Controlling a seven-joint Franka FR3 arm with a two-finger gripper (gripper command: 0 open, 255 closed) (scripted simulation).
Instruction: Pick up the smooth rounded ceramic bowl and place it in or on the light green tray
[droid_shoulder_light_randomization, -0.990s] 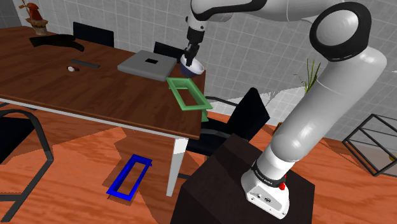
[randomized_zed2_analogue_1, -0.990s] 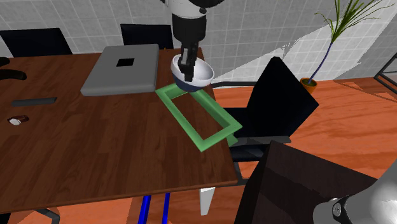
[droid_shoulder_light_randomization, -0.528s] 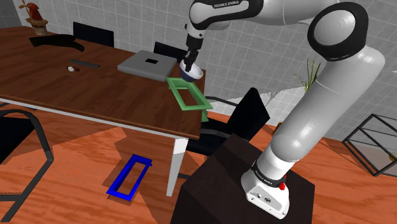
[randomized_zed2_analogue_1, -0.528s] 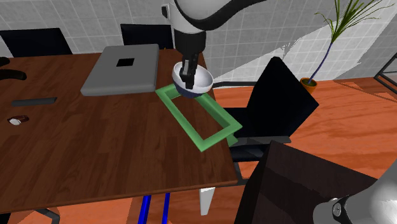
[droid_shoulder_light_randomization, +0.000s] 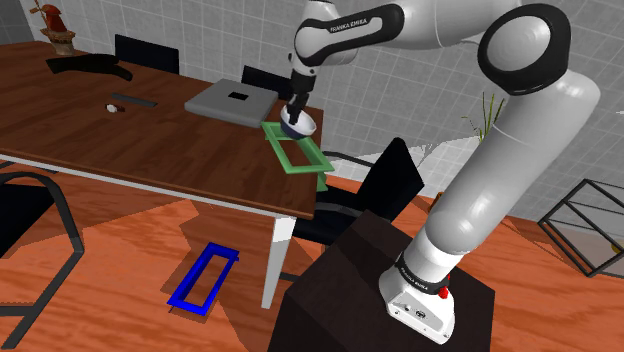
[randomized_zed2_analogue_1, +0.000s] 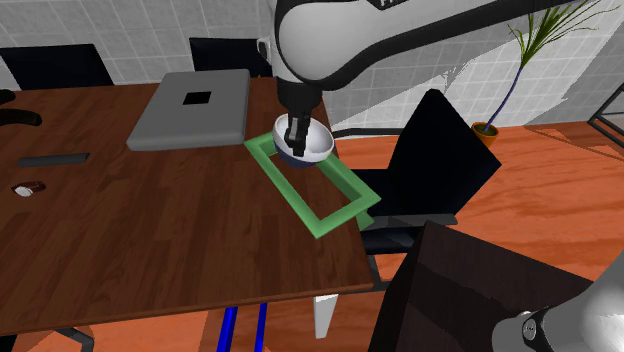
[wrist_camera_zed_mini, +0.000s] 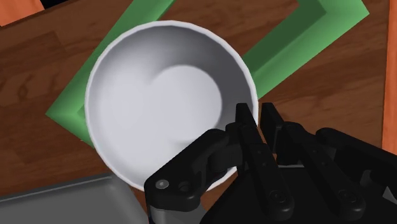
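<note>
Hand (randomized_zed2_analogue_1: 293, 134) clenched on bowl (randomized_zed2_analogue_1: 310, 146) rim, arm coming down near vertical from above. Wrist view: one finger inside the wall, other outside, rim pinched btwn them. Bowl is white inside, dark blue underneath, mouth up and tipped a bit. It sits over the far end of the green tray (randomized_zed2_analogue_1: 331, 213), within its open middle and overlapping the end bar. Can't tell if its base touches the counter (randomized_zed2_analogue_1: 150, 235) or hangs just above. Tray is a flat rectangular frame w/ brown wood showing through, lying near the counter's corner. Grey slab (randomized_zed2_analogue_1: 195, 110) w/ a black square in its middle lies just beside the tray's far end. Black chair (randomized_zed2_analogue_1: 440, 160) stands past the counter edge. Blue frame (droid_shoulder_light_randomization: 203, 279) lies on the orange floor under the counter.
</note>
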